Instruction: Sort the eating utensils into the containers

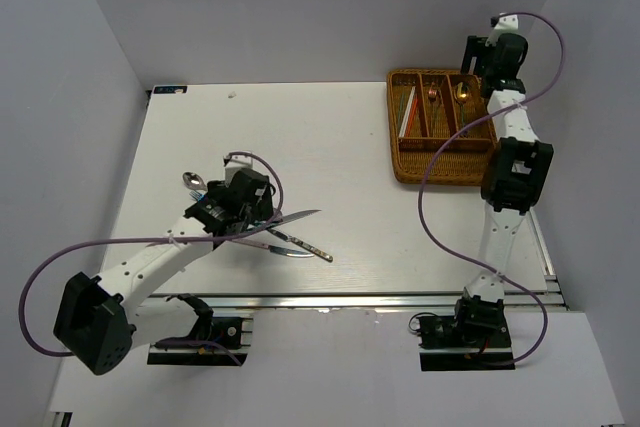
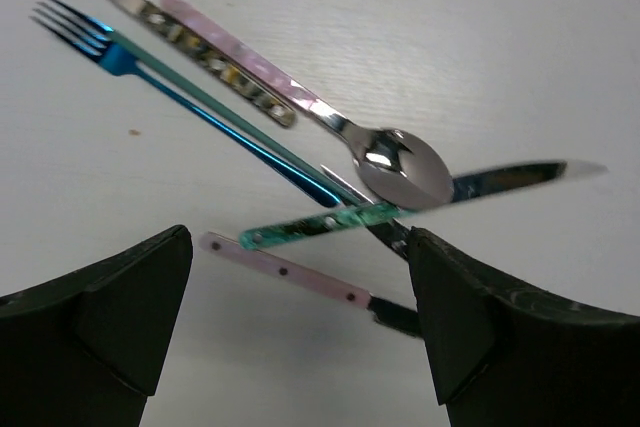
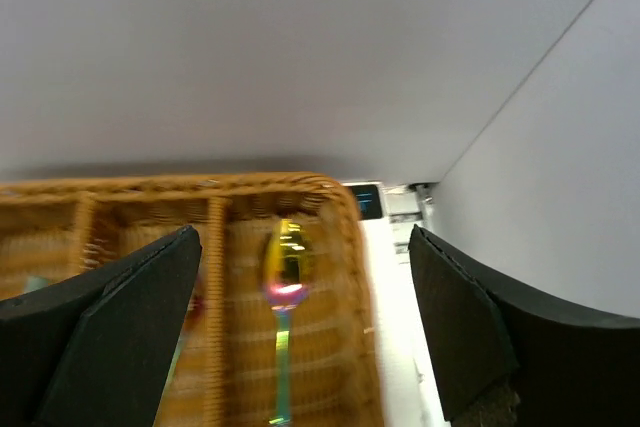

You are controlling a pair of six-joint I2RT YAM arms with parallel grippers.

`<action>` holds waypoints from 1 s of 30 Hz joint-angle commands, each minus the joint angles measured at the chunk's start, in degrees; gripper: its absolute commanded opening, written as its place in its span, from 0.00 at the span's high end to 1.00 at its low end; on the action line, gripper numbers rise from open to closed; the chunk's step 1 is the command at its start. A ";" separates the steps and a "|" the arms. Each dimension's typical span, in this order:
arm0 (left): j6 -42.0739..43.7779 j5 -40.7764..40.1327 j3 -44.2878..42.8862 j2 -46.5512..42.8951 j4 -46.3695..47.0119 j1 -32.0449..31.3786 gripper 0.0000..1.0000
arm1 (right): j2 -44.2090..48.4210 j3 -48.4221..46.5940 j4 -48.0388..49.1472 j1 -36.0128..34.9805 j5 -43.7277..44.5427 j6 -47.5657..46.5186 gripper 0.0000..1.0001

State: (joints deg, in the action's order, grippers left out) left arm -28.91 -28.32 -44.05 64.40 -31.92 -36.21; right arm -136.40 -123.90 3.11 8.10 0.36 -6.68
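utensils [image 1: 295, 240] lie crossed in a heap on the desk [image 1: 330, 147], close to the left arm: a blue fork [image 2: 110, 47], a pink-handled spoon [image 2: 405, 167] and a green-handled knife [image 2: 500, 179]. left gripper [image 2: 298, 252] hangs over the heap, jaws wide apart, holding nothing. tray [image 1: 440, 175] sits at the far right of the desk, well apart from the heap. right gripper [image 3: 302, 242] hangs over it, jaws apart and empty, above an iridescent spoon [image 3: 283, 277] in the rightmost long slot.
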 commanded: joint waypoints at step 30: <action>-47.20 -4.31 -26.52 33.58 -12.03 8.96 0.29 | 62.22 72.56 -2.50 -29.02 3.95 24.96 0.11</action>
State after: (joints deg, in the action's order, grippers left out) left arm -70.24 -37.74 -69.06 95.37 -44.42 -27.33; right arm -75.61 -52.38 -2.39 -20.64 5.96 17.74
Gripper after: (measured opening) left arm 0.717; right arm 0.894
